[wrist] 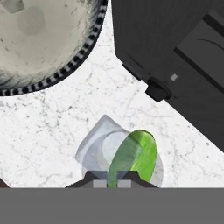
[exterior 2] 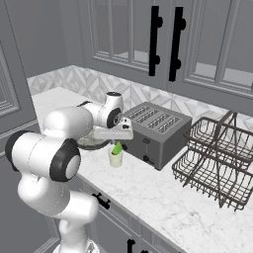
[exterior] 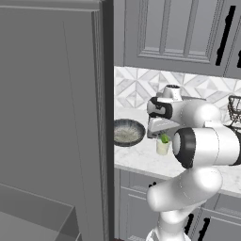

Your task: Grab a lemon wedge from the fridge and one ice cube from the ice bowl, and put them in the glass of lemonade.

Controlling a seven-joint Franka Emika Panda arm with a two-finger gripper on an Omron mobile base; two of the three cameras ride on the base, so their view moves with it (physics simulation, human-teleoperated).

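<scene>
My gripper (exterior: pixel 163 133) hangs just above the glass of lemonade (exterior: pixel 163 148) on the marble counter, shut on the green lemon wedge (exterior: pixel 164 139). In the hand view the lemon wedge (wrist: pixel 134 154) juts from between the fingertips over the clear glass (wrist: pixel 98 146). From the right the wedge (exterior 2: pixel 117 147) dips toward the glass (exterior 2: pixel 115 158). The ice bowl (exterior: pixel 128 132) sits left of the glass; its speckled inside (wrist: pixel 39 39) holds a pale ice cube (wrist: pixel 13 5). The fridge (exterior: pixel 52 117), its door open, fills the left.
A grey toaster (exterior 2: pixel 154 129) stands right behind the glass, its dark side (wrist: pixel 175 52) close to the gripper. A wire rack (exterior 2: pixel 220 158) sits further right. Panelled cabinets with black handles (exterior 2: pixel 154 42) hang above the counter.
</scene>
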